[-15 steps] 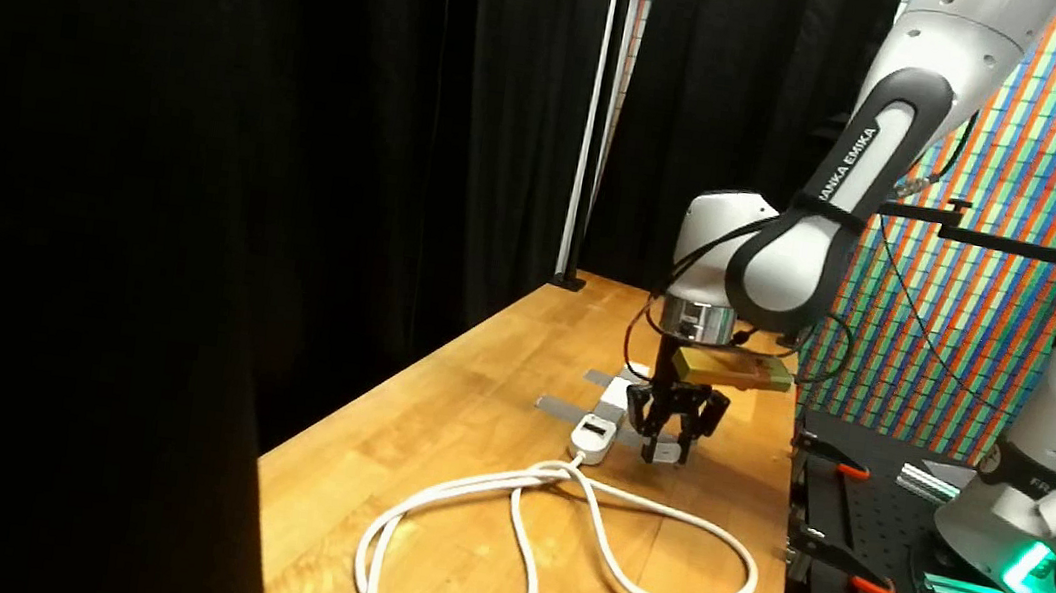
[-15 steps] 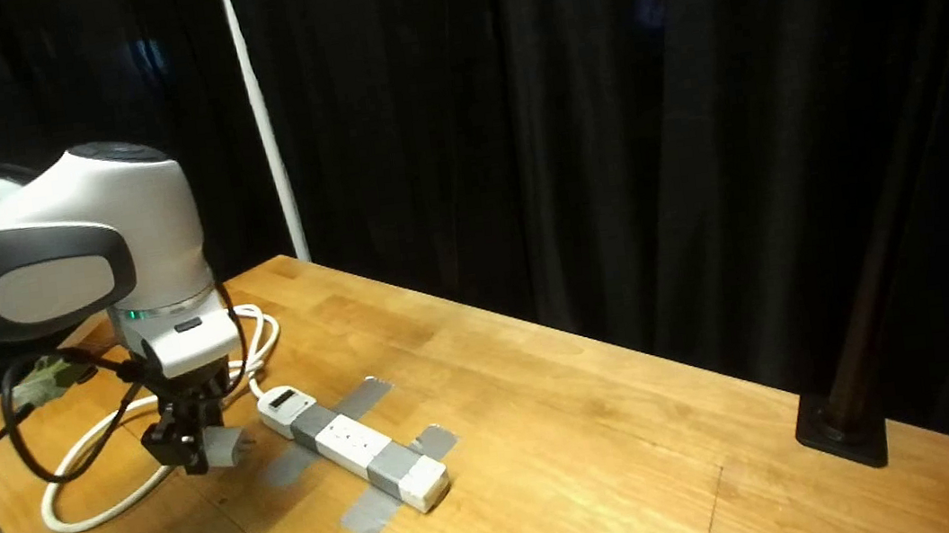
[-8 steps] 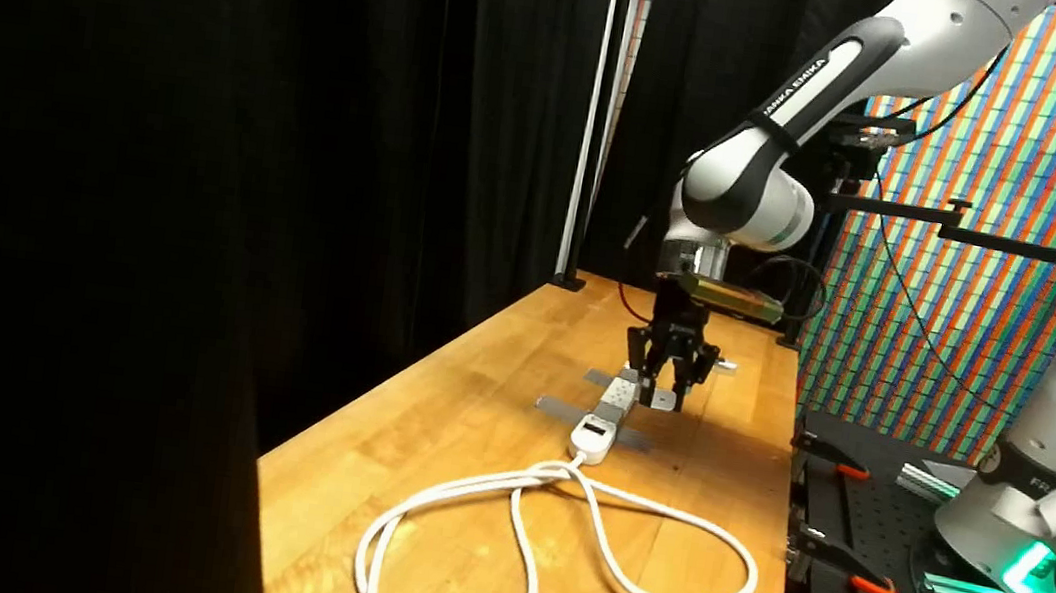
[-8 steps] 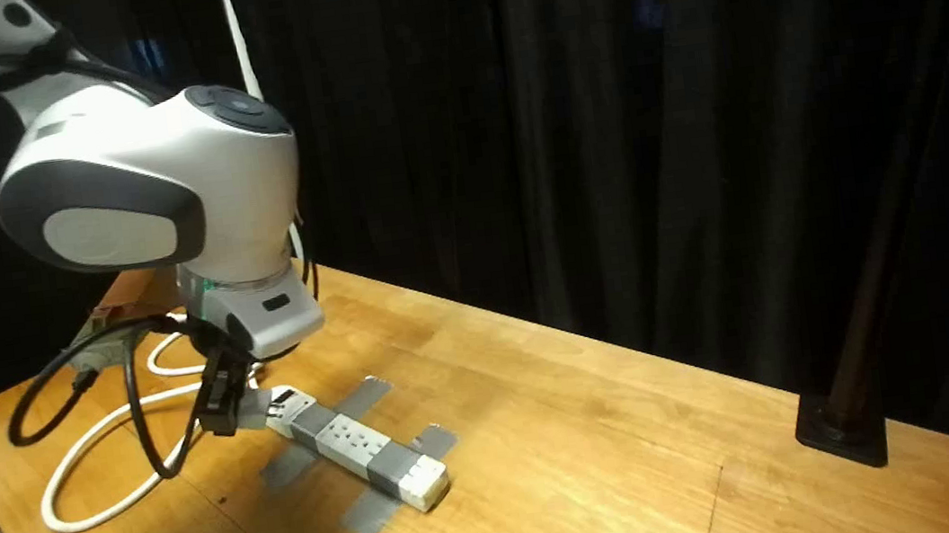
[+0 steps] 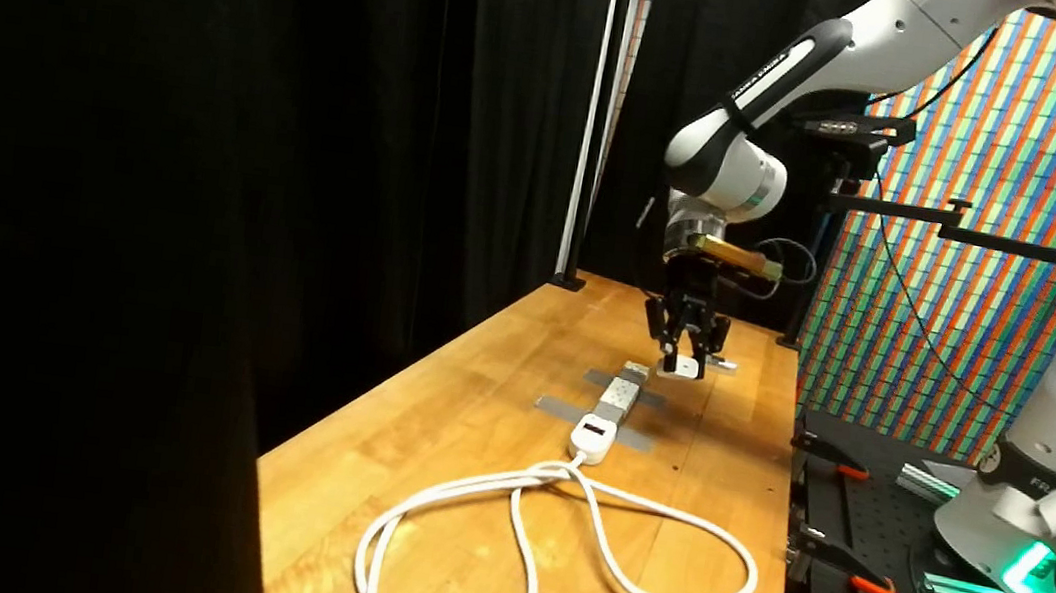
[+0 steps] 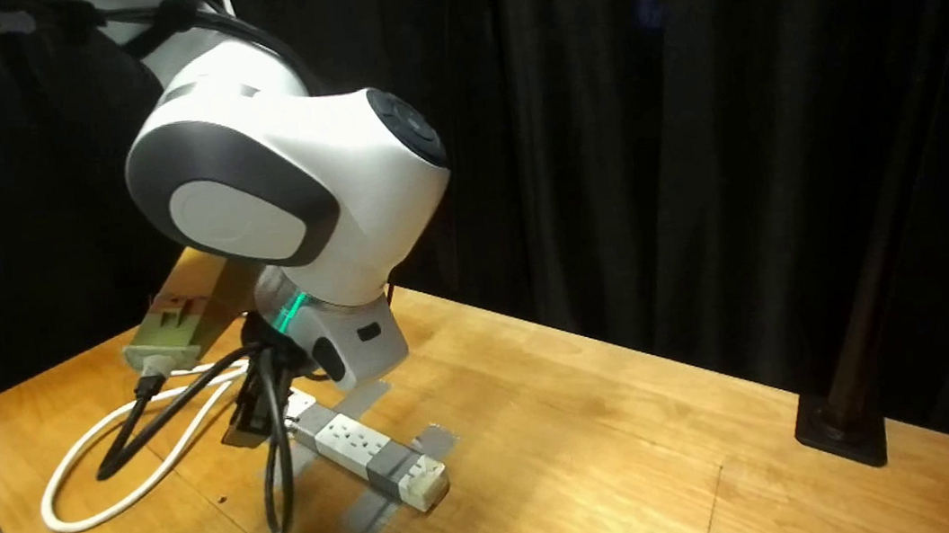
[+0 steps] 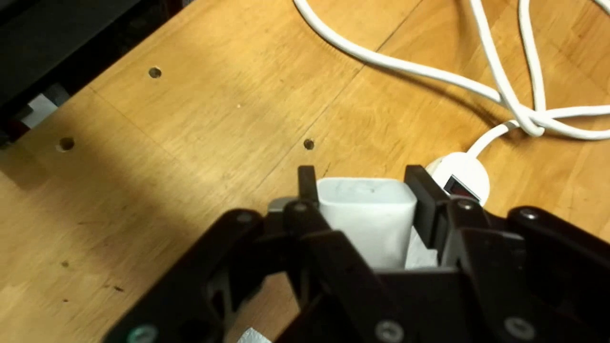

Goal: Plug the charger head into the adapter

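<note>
My gripper [image 7: 366, 190] is shut on the charger head [image 7: 369, 228], a white block with rounded edges that sits between the two dark pads. In an exterior view the charger head [image 5: 681, 367] hangs between the fingertips, above the table and beside the far end of the adapter. The adapter [image 5: 620, 395] is a narrow white strip lying flat, its sockets facing up. Its socket face [image 6: 353, 440] also shows in an exterior view, where black cables and the gripper cover part of its round end. In the wrist view only that round end with a dark display [image 7: 461, 188] appears clearly. The prongs are hidden.
Grey tape [image 6: 395, 466] straps the adapter to the wooden table [image 6: 599, 468]. A thick white cable [image 5: 534, 579] loops over the table from the round end. Near the far edge lies a small white and dark object [image 5: 721, 365]. A black stand base [image 6: 840, 430] occupies one corner.
With the charger head still gripped, my gripper has travelled along the adapter, away from its cable end. The wrist has swung round, and the prongs that showed earlier are no longer visible.
</note>
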Controlling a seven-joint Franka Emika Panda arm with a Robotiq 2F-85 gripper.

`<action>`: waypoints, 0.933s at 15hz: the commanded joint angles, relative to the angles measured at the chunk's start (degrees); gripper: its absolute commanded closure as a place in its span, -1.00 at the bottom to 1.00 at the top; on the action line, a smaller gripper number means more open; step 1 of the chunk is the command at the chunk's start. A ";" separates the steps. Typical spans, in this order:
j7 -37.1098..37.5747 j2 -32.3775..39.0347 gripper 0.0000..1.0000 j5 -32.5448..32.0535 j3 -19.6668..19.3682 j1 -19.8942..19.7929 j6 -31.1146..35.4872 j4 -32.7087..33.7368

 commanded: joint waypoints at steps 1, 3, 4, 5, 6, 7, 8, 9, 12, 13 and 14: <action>0.58 5.42 0.55 -0.26 -3.70 2.48 -11.82 8.18; 5.82 7.81 0.55 -2.13 -5.32 3.94 -15.73 11.25; 9.36 9.06 0.55 -2.88 -6.18 4.69 -17.07 12.61; 12.17 10.20 0.55 -3.36 -6.83 5.36 -18.47 13.90; 14.42 11.55 0.55 -3.82 -7.27 5.84 -20.78 15.50; 16.94 12.61 0.55 -4.19 -7.77 6.39 -22.42 16.71; 18.94 13.45 0.55 -4.17 -8.26 6.66 -24.11 17.86; 20.11 14.16 0.55 -3.81 -8.66 6.67 -25.78 18.92; 21.54 16.08 0.55 -1.97 -9.63 6.22 -28.11 20.72; 21.64 16.71 0.55 -1.36 -9.94 6.00 -28.44 21.11; 21.52 17.23 0.55 -0.54 -10.22 5.77 -28.50 21.36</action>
